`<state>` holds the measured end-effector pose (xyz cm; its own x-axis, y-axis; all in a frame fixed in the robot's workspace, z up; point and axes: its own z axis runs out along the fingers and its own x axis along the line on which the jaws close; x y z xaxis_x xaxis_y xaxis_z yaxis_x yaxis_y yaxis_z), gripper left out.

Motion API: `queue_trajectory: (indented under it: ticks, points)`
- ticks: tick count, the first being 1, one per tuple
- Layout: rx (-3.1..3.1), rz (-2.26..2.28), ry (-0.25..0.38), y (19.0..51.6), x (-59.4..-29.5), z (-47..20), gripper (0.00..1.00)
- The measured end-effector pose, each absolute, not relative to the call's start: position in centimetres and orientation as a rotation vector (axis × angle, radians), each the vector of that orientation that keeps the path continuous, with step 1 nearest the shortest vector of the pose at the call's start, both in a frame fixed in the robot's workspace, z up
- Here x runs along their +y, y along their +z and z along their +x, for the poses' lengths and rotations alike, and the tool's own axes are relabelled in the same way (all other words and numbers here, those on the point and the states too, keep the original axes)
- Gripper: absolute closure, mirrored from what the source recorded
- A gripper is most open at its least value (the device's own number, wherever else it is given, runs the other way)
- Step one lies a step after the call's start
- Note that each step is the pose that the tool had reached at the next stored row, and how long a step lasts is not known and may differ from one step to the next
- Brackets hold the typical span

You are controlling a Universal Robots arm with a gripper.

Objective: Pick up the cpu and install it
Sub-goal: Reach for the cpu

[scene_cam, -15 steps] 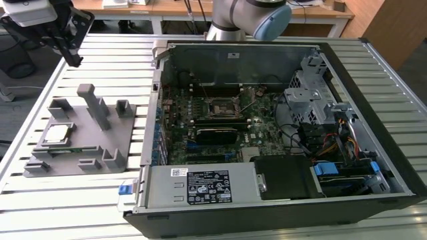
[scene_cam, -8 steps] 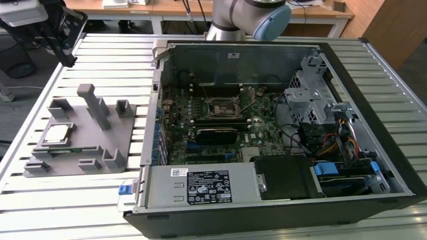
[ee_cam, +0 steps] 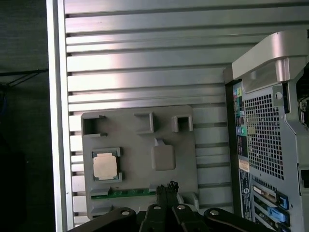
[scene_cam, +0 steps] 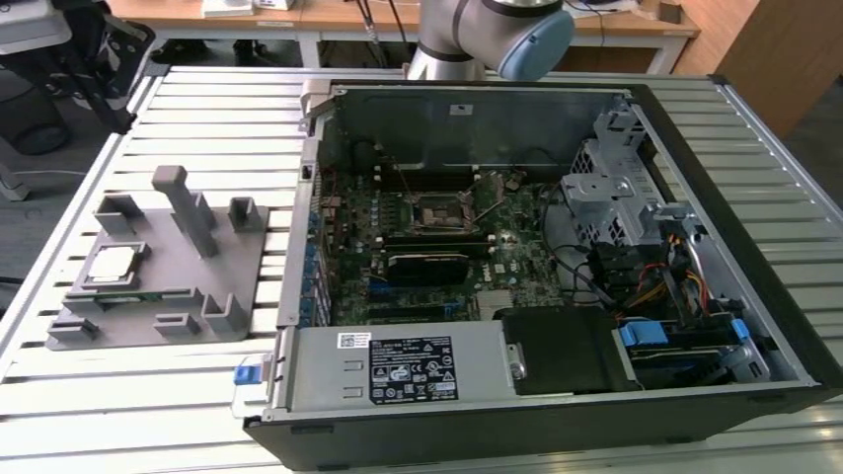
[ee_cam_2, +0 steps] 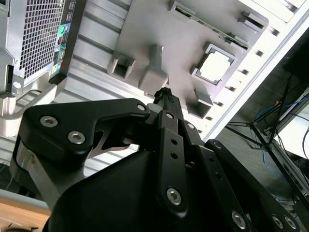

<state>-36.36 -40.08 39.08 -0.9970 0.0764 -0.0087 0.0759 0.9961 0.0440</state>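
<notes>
Currently cpu (ee_cam: 105,166) in gray fixture (ee_cam: 135,150) pocket, clear of gripper (ee_cam: 166,187).

A slatted metal table (scene_cam: 197,109) (silver, ribbed) stands before a wooden desk (scene_cam: 343,15); grey floor (scene_cam: 39,212) beside.

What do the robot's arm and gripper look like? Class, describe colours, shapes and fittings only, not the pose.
In the exterior view the arm is a silvery-grey tube with a rounded pale blue joint cap. In the first wrist view the gripper is matte black, built of flat angular links joined by round silver screw heads and narrowing to slim tips.
</notes>
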Motion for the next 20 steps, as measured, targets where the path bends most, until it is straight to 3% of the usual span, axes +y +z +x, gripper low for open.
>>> queue_trajectory:
  ticks: [20]
  points:
    - [3.139,0.121,0.068,38.8,-41.7,-39.2,0.89]
